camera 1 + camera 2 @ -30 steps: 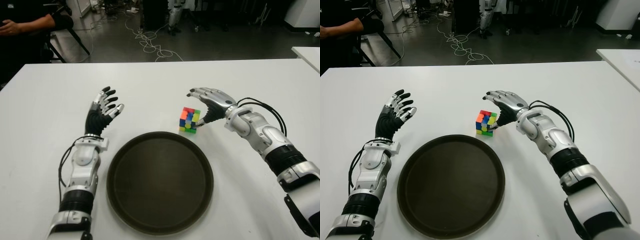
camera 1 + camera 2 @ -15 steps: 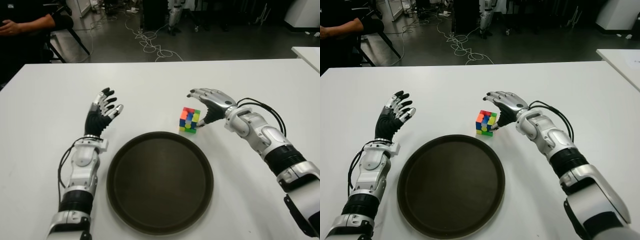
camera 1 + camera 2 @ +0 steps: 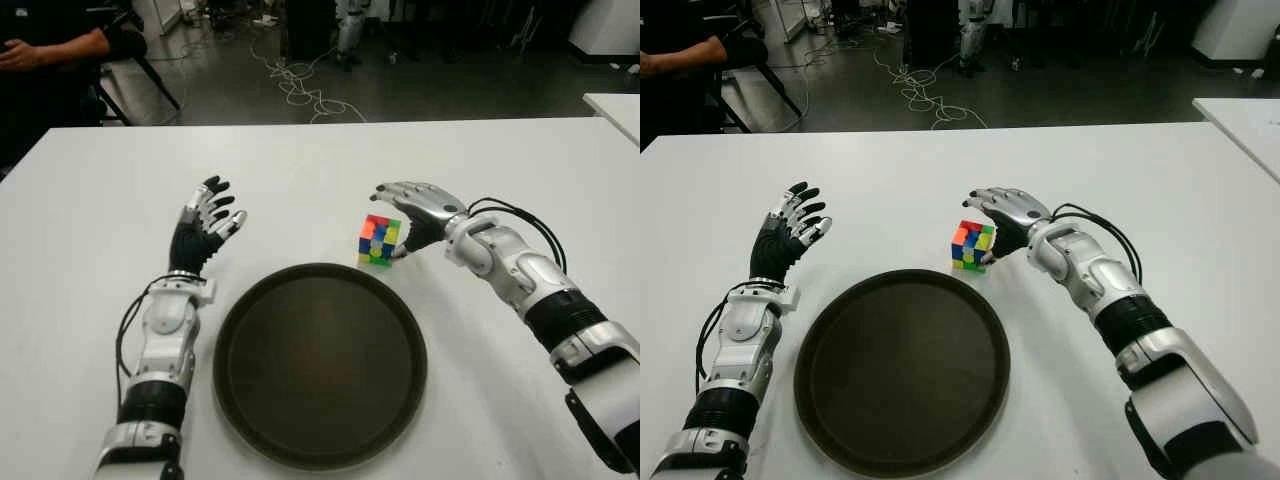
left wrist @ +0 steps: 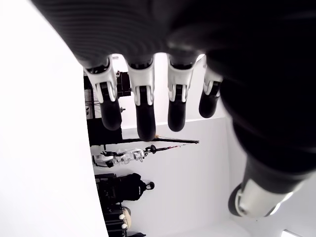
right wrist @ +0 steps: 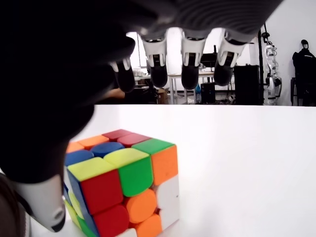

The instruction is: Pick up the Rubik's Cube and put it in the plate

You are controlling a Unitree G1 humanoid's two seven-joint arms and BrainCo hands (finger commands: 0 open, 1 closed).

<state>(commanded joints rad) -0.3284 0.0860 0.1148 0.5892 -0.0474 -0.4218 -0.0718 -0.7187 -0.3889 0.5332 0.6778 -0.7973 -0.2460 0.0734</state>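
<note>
Rubik's Cube (image 3: 379, 241): on the table (image 3: 90, 220), just behind the plate (image 3: 320, 364).
Right hand (image 3: 412, 207): arched over it, fingers (image 5: 190, 69) spread, thumb beside it.
Left hand (image 3: 204, 222): left of the plate, fingers spread.

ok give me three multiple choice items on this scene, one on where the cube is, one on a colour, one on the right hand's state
1. Where is the Rubik's Cube?
A. inside the plate
B. on the table just beyond the plate's far rim
C. in the left hand

2. What colour is the plate?
A. dark brown
B. white
C. red

3. What is the right hand doing?
A. gripping the cube in the air
B. open, fingers arched over the cube
C. lying flat in the plate

Answers: 1 B, the cube stands on the white table outside the rim. 2 A, the round plate is dark. 3 B, the right wrist view shows fingers spread above the cube, not closed. The left hand is open, left of the plate.
</note>
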